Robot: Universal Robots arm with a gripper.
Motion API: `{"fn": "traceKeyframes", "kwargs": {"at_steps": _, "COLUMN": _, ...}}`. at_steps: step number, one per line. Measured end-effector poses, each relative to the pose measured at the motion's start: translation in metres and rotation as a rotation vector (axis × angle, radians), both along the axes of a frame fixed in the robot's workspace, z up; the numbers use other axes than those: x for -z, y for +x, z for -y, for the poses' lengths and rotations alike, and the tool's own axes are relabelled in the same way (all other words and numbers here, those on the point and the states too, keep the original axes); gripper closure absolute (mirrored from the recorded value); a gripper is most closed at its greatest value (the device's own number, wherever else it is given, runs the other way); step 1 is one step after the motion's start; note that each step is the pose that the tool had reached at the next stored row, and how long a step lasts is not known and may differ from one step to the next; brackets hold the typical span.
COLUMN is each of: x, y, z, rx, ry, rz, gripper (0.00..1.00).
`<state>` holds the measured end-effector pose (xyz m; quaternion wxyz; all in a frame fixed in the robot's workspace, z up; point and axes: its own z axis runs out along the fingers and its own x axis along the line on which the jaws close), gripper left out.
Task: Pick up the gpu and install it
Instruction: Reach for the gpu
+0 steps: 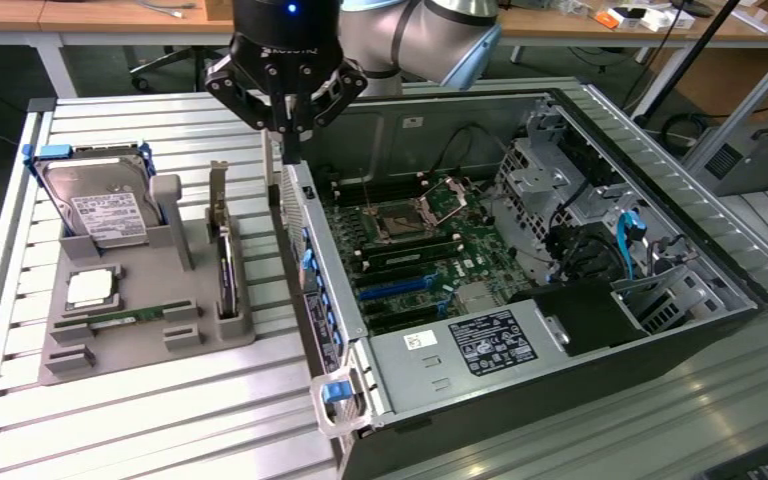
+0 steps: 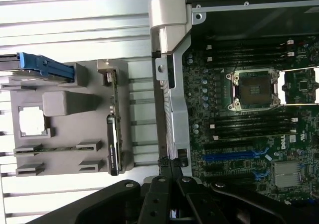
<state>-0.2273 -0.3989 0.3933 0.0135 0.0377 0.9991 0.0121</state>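
Note:
The gpu (image 1: 227, 268) is a thin dark card standing on edge in a slot of the grey holder (image 1: 131, 345), its silver bracket pointing away from the front of the table. It also shows in the wrist view as the gpu (image 2: 113, 134). My gripper (image 1: 288, 133) hangs above the gap between the holder and the open computer case (image 1: 518, 330), close to the case's near wall. It is shut with nothing visible between its fingers (image 2: 164, 184). The gripper (image 2: 170, 170) is apart from the card, to the exterior view's right of it.
The holder also carries a hard drive (image 1: 101, 205) with blue rails, a square processor (image 1: 91, 288) and a green memory stick (image 1: 131, 318). Inside the case lie the motherboard (image 1: 411, 240) with its blue slots (image 2: 234, 156), cables and drive cages. A slatted metal table (image 1: 157, 420) carries everything.

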Motion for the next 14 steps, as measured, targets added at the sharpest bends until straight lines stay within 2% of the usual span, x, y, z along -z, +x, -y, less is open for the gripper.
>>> {"fn": "traceKeyframes", "kwargs": {"at_steps": 14, "x": 0.0, "y": -0.0034, "z": 0.0, "rx": 0.0, "ry": -0.0009, "rz": -0.0001, "gripper": 0.89}}
